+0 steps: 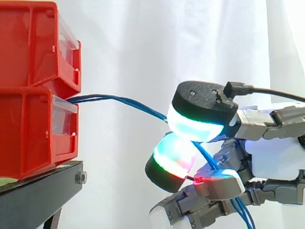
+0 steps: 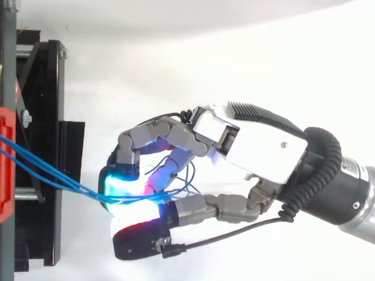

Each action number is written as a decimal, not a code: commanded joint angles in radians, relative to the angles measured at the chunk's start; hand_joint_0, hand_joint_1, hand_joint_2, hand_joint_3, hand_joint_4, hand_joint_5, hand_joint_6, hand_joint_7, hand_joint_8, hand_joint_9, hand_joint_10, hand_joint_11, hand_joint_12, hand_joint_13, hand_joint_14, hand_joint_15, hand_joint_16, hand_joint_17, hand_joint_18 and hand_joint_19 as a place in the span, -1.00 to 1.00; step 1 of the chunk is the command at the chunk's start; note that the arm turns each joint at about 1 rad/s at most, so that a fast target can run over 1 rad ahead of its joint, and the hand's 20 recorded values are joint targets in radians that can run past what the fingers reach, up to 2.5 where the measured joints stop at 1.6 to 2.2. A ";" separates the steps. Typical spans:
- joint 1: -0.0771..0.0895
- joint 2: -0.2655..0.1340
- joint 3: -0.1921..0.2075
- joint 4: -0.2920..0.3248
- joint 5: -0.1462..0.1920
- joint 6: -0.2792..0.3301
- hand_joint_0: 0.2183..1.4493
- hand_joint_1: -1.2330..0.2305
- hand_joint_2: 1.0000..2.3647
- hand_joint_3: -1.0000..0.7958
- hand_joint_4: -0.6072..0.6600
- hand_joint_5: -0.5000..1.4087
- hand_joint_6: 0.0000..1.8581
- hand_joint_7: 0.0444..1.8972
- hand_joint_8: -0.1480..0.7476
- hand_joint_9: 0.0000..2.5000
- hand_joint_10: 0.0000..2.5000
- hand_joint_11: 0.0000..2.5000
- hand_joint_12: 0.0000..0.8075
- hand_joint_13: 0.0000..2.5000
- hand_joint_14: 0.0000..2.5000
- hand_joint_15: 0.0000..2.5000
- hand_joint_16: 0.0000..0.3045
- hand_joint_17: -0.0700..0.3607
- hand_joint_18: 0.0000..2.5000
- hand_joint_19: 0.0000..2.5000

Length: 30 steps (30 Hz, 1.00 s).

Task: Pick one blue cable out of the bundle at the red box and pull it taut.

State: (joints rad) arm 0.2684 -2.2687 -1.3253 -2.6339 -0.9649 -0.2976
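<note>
Where the side view looks level across the work, two red bins [image 1: 28, 133] sit stacked at the left on a black stand [image 1: 38, 193], before a white curtain [image 1: 143, 43]. Blue cables [image 1: 121, 100] leave the gap between the upper and the lower of the bins, run right in a shallow arc and slope down into the hand [image 1: 276, 160], which enters from the right edge. Its fingers are curled, and two glowing pads [image 1: 195, 125], one above and one below, close on the cables between them. The upper pad shows cyan and green, the lower one cyan, green and red. Below the hand, blue strands hang past the lower fingers to the bottom edge

Seen from above, the hand [image 2: 257, 141] reaches in from the right, well apart from the bins [image 2: 4, 120], with fingers and thumb bent towards each other. The cables [image 2: 52, 172] start at the bins on the left edge as separate strands, cross the stand [image 2: 49, 106] almost straight and draw together at the pads [image 2: 118, 186], where they are pinched. How many strands sit in the pinch I cannot tell. A slack loop of blue shows behind the pads, inside the curled fingers
</note>
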 commanded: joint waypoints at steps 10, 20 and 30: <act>0.000 0.000 0.000 0.000 0.000 0.017 -0.29 -0.48 -0.98 -0.20 0.10 -0.62 -0.03 0.19 0.02 -0.01 -0.99 0.12 -0.12 -0.47 -0.99 -0.72 -0.66 -0.14 -0.59 -0.74; 0.000 0.000 0.001 -0.006 0.000 0.052 -0.36 -0.60 -1.00 -0.44 0.16 -0.62 -0.07 0.17 0.02 -0.05 -0.99 0.09 -0.14 -0.48 -0.99 -0.72 -0.66 -0.14 -0.59 -0.76; 0.000 0.000 0.006 -0.017 0.000 0.064 -0.69 -0.31 -1.00 -0.44 0.18 -0.61 -0.06 0.10 0.18 0.00 -0.99 0.05 0.02 -0.46 -0.99 -0.72 -0.57 0.01 -0.55 -0.74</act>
State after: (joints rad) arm 0.2685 -2.2686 -1.3214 -2.6501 -0.9649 -0.2340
